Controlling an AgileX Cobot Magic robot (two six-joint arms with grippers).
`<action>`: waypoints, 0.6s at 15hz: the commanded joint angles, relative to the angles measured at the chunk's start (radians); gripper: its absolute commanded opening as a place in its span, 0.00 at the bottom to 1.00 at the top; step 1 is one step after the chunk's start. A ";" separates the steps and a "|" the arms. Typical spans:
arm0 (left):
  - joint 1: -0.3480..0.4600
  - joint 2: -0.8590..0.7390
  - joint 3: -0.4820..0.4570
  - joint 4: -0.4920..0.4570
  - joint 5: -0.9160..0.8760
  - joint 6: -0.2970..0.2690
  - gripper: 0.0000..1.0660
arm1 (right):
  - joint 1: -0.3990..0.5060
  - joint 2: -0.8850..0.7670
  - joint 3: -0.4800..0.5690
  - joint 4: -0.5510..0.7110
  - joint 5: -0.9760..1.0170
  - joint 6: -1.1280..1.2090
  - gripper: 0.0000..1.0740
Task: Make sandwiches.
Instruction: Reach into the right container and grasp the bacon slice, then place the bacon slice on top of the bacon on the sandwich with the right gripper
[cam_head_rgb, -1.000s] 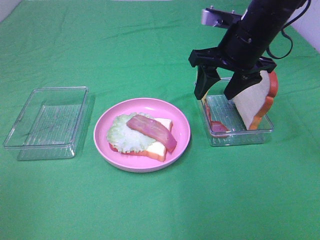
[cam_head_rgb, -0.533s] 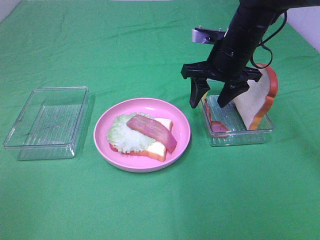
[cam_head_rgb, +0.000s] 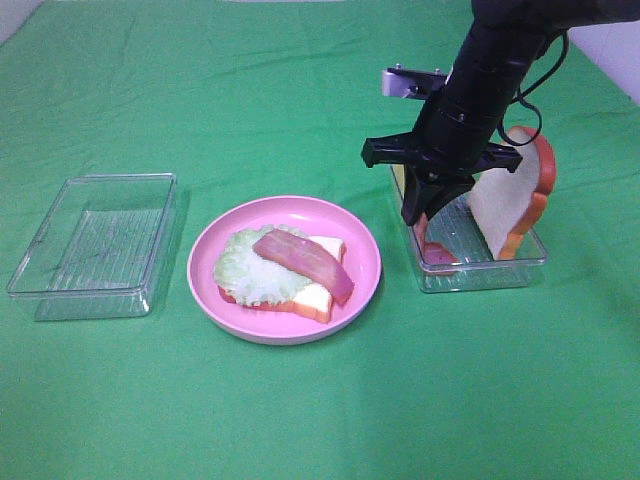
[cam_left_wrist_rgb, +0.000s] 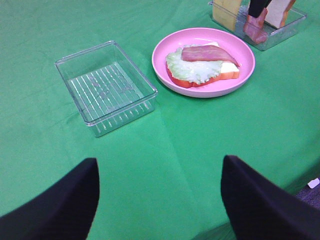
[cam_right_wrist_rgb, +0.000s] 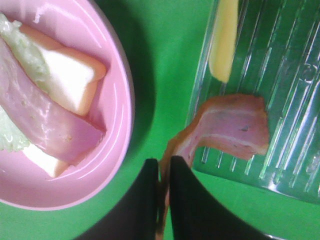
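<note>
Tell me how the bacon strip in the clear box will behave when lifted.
Probably floppy: the bacon strip bends from the box floor up to the right jaws. Likely light, since it looks thin where pinched. Its glossy surface may let it slip.

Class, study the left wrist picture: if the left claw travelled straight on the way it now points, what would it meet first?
Most likely the green cloth, in the gap between the clear box and the pink plate. The open left claw aims there, though depth is unclear.
</note>
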 joint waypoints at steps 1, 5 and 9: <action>-0.003 -0.022 0.002 -0.002 -0.008 0.000 0.62 | -0.001 0.004 -0.004 -0.006 0.023 0.007 0.00; -0.003 -0.022 0.002 -0.002 -0.008 0.000 0.62 | -0.001 0.004 -0.090 -0.007 0.151 0.007 0.00; -0.003 -0.022 0.002 -0.002 -0.008 0.000 0.62 | -0.001 -0.059 -0.196 0.053 0.279 0.007 0.00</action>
